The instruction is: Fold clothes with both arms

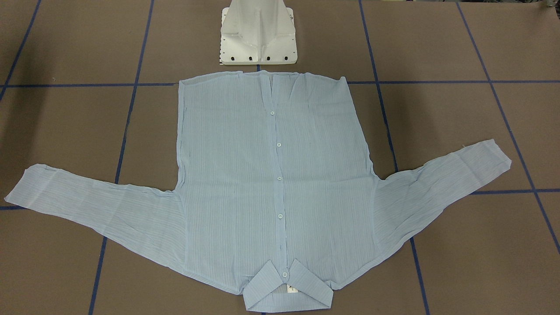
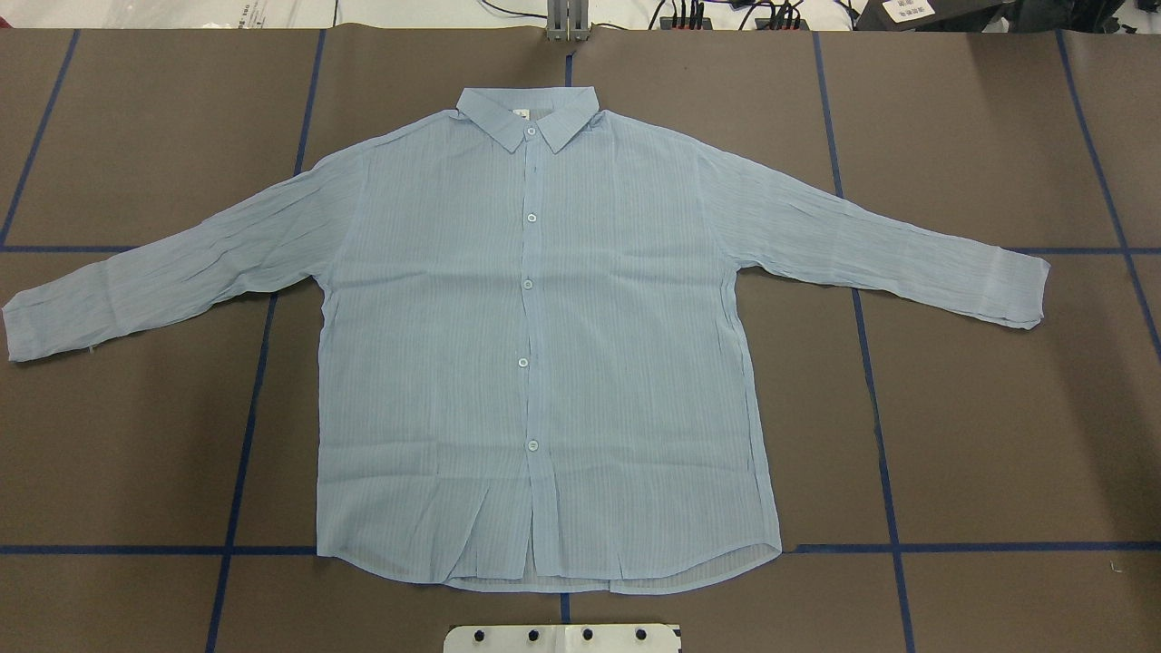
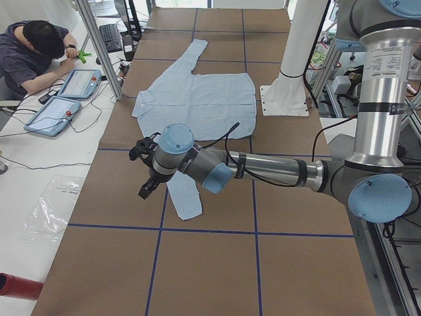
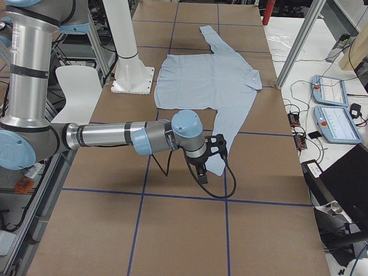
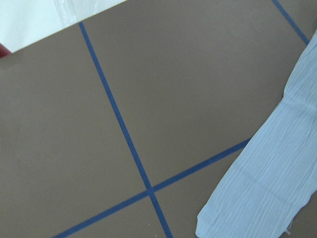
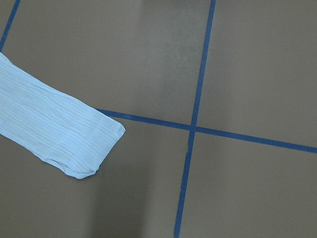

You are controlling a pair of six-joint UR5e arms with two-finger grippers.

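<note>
The clothes are one light blue striped button-up shirt [image 2: 544, 345], lying flat and front up on the brown table, with its collar [image 2: 528, 116] away from the robot. Both sleeves are spread out to the sides [image 1: 271, 183]. My left gripper [image 3: 143, 172] hovers above the table beside the near sleeve's cuff [image 5: 262, 198]. My right gripper [image 4: 211, 156] hovers above the table beside the other sleeve's cuff [image 6: 54, 134]. Neither gripper shows in the overhead, front or wrist views, so I cannot tell whether they are open or shut.
The white pedestal base [image 1: 258, 35] stands just behind the shirt's hem. Blue tape lines [image 2: 875, 399] grid the table. A person [image 3: 33, 56] sits at a side bench with teach pendants [image 3: 66, 99]. A red cylinder [image 3: 16, 286] lies off the table's corner.
</note>
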